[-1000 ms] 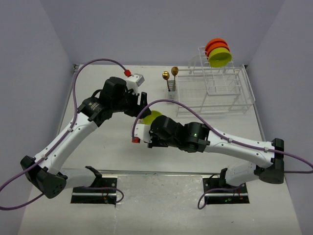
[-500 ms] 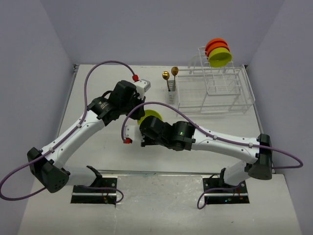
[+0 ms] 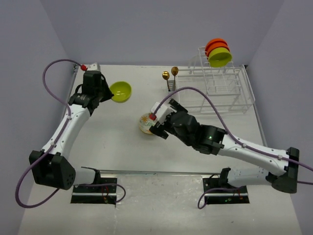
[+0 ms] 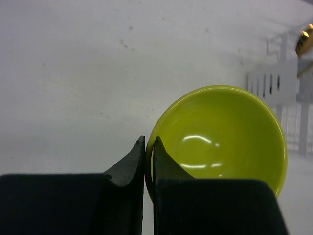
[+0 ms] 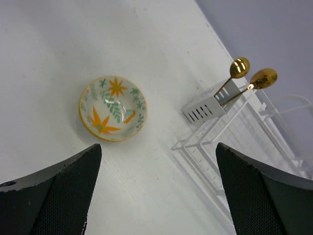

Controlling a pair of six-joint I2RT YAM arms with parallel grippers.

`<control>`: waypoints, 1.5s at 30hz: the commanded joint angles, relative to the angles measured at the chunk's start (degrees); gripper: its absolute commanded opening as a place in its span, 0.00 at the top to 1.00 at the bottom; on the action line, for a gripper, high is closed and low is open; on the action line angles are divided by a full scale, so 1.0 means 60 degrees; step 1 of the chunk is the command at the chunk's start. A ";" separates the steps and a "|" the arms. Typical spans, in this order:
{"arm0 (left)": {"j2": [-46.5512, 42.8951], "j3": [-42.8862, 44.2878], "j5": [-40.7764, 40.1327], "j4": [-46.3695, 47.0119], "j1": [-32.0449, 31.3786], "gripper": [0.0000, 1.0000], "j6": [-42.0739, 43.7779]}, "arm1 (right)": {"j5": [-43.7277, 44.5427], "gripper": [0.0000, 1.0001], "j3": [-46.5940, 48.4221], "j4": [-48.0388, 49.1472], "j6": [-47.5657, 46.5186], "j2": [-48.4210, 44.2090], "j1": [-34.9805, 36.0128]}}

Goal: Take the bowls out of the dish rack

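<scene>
The dish rack stands far right on the table, a row of bowls up in its raised tier and a caddy holding two spoons at its left side. A lone bowl is far left. A middle bowl sits nearer, between them.

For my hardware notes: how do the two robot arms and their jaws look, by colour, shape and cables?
The left arm and right arm both have white links and black joint housings. A loose purple cable runs along each, ending at a red connector near the wrist. The jaws are black, matte and wedge-shaped.
</scene>
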 commanded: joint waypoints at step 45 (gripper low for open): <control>-0.4549 -0.3004 -0.0384 0.2094 0.1106 0.00 -0.1710 | -0.9206 0.01 -0.0040 0.1610 1.1438 -0.3091 -1.1370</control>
